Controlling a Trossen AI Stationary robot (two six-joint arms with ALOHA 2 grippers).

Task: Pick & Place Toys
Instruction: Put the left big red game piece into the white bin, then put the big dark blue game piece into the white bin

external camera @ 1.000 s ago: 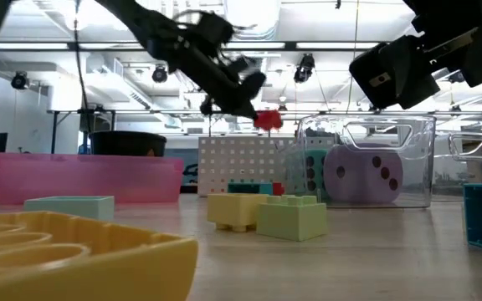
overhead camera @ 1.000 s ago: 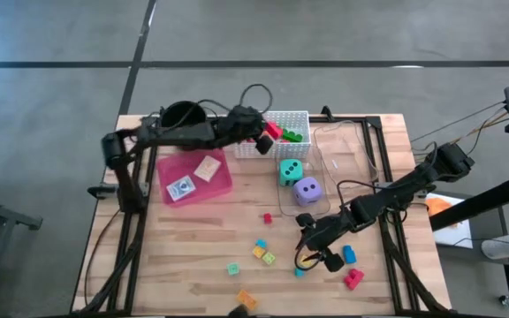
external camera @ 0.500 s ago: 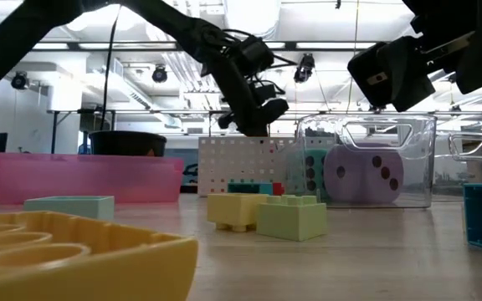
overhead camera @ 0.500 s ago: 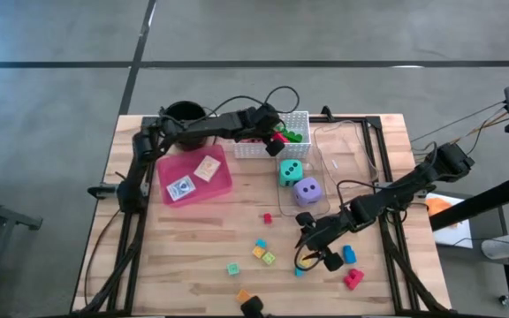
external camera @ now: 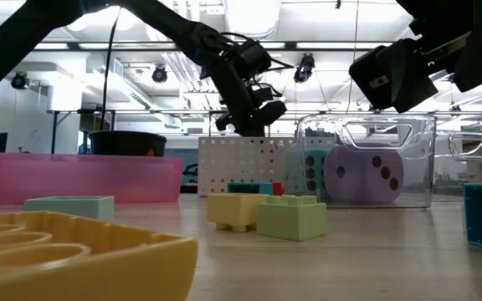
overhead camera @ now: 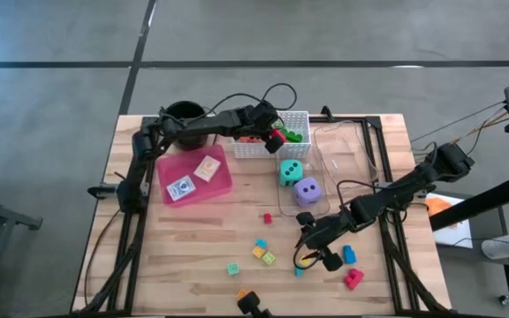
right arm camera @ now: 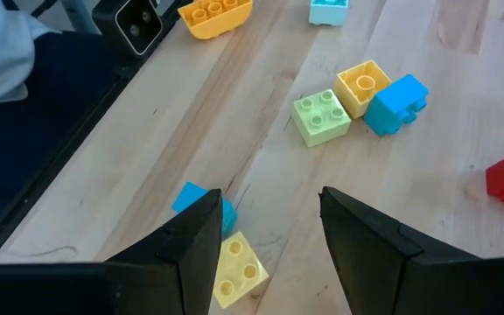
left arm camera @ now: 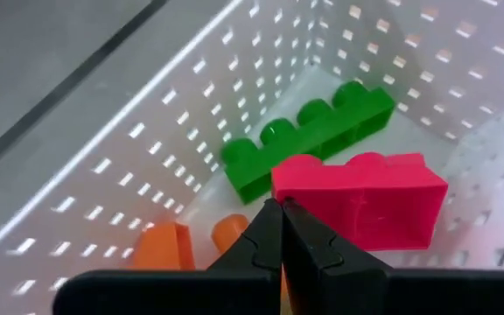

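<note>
Over table's front part, a little right of middle: right gripper [right arm camera: 265, 236] hovers, fingers apart, empty, directly above yellow block [right arm camera: 234, 265]; left gripper [left arm camera: 280, 229] pinched together over white basket [overhead camera: 300, 119].

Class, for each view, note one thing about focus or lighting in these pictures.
Low view: the nearest yellow block is out of focus and bright ceiling lamps glare behind. Left wrist view: light shines through the white perforated basket. Right wrist view: the blocks are sharp, the gripper's fingers dark.
</note>
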